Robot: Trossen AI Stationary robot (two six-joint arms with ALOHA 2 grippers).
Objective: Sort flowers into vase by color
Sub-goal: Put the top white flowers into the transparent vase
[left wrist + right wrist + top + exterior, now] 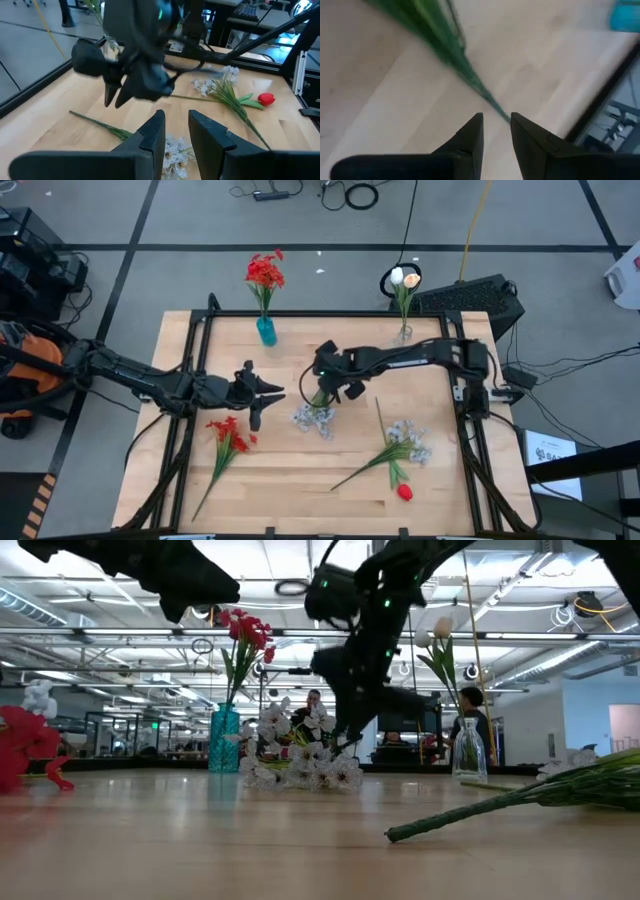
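A pale bluish-white spray (315, 417) (300, 765) lies on the table's middle, its green stem (451, 55) (97, 123) running under my right gripper (322, 392) (496, 122). That gripper points down over the stem's thin end, fingers narrowly apart. My left gripper (278, 395) (176, 120) hovers just left of it, open and empty. A red clustered flower (228, 435) lies on the table at near left. A second pale spray (405, 442) and a red tulip (405, 492) (266, 98) lie at near right. My right gripper comes from above at the thin free end of the spray's stem (504, 116), which runs into the gap between the fingers. I cannot tell whether the fingers touch it. The spray's blooms rest on the table.
A teal vase (266, 331) (224, 740) holding red blooms (264, 272) stands at the far edge. A clear vase (403, 332) (468, 752) with cream-white tulips (404, 278) stands farther right. A black frame (200, 330) rims the table. People sit in the room behind.
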